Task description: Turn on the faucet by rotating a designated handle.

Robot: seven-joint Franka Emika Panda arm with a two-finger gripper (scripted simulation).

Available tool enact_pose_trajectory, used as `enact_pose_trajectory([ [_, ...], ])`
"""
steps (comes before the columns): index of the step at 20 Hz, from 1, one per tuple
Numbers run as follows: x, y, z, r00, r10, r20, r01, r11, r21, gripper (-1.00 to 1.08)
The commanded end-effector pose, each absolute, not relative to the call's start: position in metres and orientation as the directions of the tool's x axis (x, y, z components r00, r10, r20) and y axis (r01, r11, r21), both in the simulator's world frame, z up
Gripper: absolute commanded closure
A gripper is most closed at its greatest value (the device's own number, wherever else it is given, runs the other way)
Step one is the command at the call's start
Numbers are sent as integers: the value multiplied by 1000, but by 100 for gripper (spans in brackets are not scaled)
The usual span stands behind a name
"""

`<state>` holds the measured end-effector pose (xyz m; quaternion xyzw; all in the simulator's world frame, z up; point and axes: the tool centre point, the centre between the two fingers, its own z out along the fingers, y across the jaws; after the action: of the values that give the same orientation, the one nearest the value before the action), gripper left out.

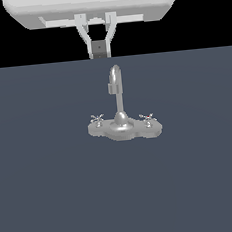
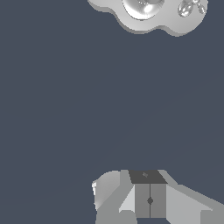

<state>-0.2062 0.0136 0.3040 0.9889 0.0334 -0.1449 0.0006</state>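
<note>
The faucet (image 1: 119, 105) is a shiny silver tap with a tall hooked spout on a flat irregular base plate (image 1: 109, 132), standing mid-floor. The all-silver cross handle (image 1: 97, 119) sits on the exterior view's left of the spout. Its twin knob with a reddish fleck (image 1: 148, 118) sits on the right. My gripper (image 1: 99, 49) hangs in front of and above the spout, well apart from it, with its jaws together and nothing between them. In the wrist view the gripper (image 2: 149, 192) is shut, far from the base plate (image 2: 144, 26). One cross knob (image 2: 192, 6) shows there; I cannot tell which.
The faucet stands on a flat dark grey-blue floor (image 1: 123, 187). The white body of my gripper hangs at the top of the exterior view against a black background.
</note>
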Motion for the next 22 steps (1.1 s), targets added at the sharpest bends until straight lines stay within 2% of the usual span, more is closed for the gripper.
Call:
enact_pose_trajectory([
  [1, -183, 16, 280, 961, 53, -272, 52, -999, -8, 81],
  [3, -153, -2, 271, 971, -34, -237, -40, -999, -22, 99],
  [4, -149, 20, 257, 970, -17, -242, -25, -999, -27, 92],
  [5, -140, 48, 249, 974, 24, -225, 15, -999, -41, 72],
  [6, -130, 57, 242, 977, 18, -213, 6, -998, -59, 99],
  [7, -117, 69, 237, 981, -9, -196, -21, -998, -60, 81],
  [8, -97, 73, 235, 985, -52, -165, -68, -993, -93, 77],
  [10, -97, 95, 202, 973, -115, -200, -141, -983, -121, 80],
  [11, -89, 110, 197, 971, -145, -190, -172, -975, -137, 73],
  [12, -82, 128, 187, 973, -136, -187, -164, -975, -147, 53],
  [13, -74, 128, 174, 971, -154, -182, -181, -973, -143, 21],
  [14, -62, 119, 164, 970, -183, -160, -203, -972, -115, 20],
  [15, -54, 160, 161, 977, -164, -138, -183, -973, -142, 23],
  [16, -42, 139, 147, 976, -181, -121, -196, -973, -124, 15],
  [18, -9, 138, 133, 948, -303, -97, -316, -931, -180, -3],
  [19, -7, 122, 134, 940, -328, -99, -341, -921, -189, -3],
  [20, 14, 100, 130, 933, -353, -65, -359, -914, -187, -31],
  [21, 14, 131, 120, 944, -323, -60, -328, -923, -202, -45],
  [22, 19, 127, 102, 959, -282, -17, -282, -950, -133, -35],
])
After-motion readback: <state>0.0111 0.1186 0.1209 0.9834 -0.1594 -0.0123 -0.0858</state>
